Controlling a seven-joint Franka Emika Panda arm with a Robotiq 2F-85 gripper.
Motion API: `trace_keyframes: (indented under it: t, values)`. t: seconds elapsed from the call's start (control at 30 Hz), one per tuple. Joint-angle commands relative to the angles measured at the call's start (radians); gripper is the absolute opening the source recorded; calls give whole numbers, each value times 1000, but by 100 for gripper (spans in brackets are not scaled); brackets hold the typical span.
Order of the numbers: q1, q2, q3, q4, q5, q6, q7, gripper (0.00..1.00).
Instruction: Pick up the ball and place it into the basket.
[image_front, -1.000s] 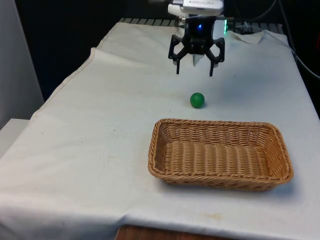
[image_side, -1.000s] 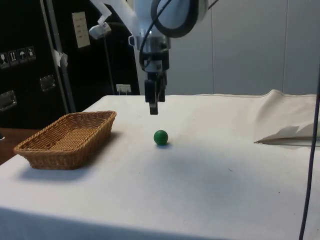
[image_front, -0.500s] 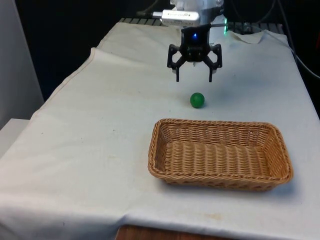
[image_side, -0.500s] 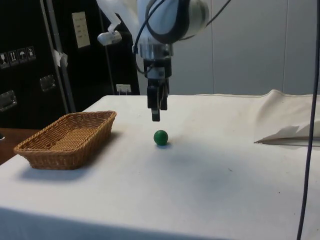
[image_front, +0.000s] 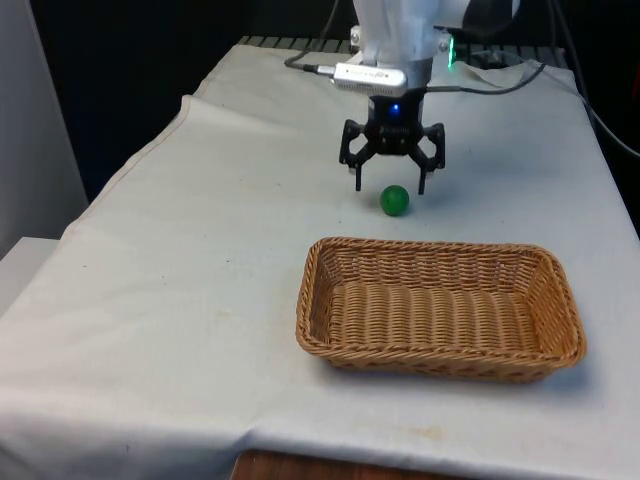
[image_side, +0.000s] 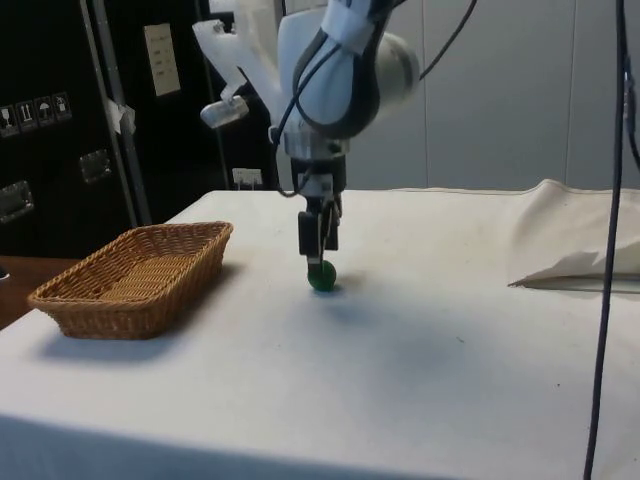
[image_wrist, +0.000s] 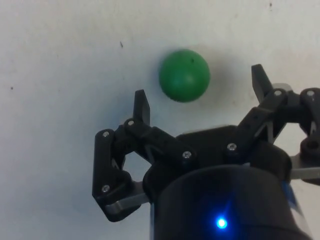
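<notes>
Bench (image_front: 180, 300) surface under white cloth: wide bare margin toward the front view's left, and open cloth on all sides of the work area. Wicker basket (image_front: 440, 308) sits near the front edge, toward the front view's right, well apart from my end effector (image_front: 391, 187). My end effector is low over the cloth, fingers (image_wrist: 142, 106) spread wide, holding nothing. Green ball (image_front: 395, 200) rests on the cloth between the basket's far rim and my end effector. In the wrist view the ball (image_wrist: 184, 75) lies just beyond the fingertips, roughly centred between them, touching neither. In the side view the fingertips overlap the top of the ball (image_side: 322, 277).
</notes>
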Motion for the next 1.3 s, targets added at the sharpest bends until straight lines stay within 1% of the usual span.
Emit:
trace_keyframes:
  t: [0.0, 0.13, 0.17, 0.2, 0.3, 0.33, 0.37, 0.43, 0.47, 0.5, 0.53, 0.67, 0.7, 0.73, 0.77, 0.8, 0.9, 0.93, 0.97, 1.0, 1.03, 1.07, 1.1, 1.23, 1.27]
  values:
    - [-14, 7, 25, 3, 30, 14, -15, 100]
    - [-19, 30, 36, 10, 49, 26, -20, 100]
    - [0, 40, 13, 11, 27, 20, 0, 100]
    - [-19, 34, 38, 12, 54, 26, -21, 100]
    - [-12, 42, 30, 15, 53, 26, -18, 100]
    - [-11, 43, 29, 14, 52, 26, -17, 98]
    - [-10, 43, 28, 14, 51, 27, -16, 92]
    - [-9, 44, 27, 14, 50, 27, -15, 73]
    - [-8, 44, 26, 14, 49, 27, -14, 52]
    - [0, 51, 13, 16, 36, 20, -3, 42]
    - [-8, 44, 26, 14, 48, 27, -14, 42]
    - [-7, 45, 25, 14, 47, 27, -13, 7]
    - [-7, 45, 25, 14, 47, 27, -13, 0]
    - [-6, 45, 24, 14, 47, 27, -13, 0]
    - [1, 50, 14, 16, 36, 20, -3, 0]
    - [-6, 45, 24, 14, 46, 27, -13, 0]
    - [-6, 45, 24, 14, 46, 27, -12, 0]
    - [-4, 45, 22, 14, 44, 26, -11, 0]
    - [3, 37, 15, 12, 38, 20, -4, 0]
    - [13, 23, 6, 7, 28, 13, 5, 0]
    - [17, 15, 3, 5, 25, 10, 8, 0]
    - [6, 31, 14, 15, 36, 16, -2, 0]
    - [21, 7, 0, 2, 21, 7, 12, 0]
    - [31, -25, -5, -8, 6, -8, 27, 0]
    - [34, -41, -5, -10, -2, -15, 35, 0]
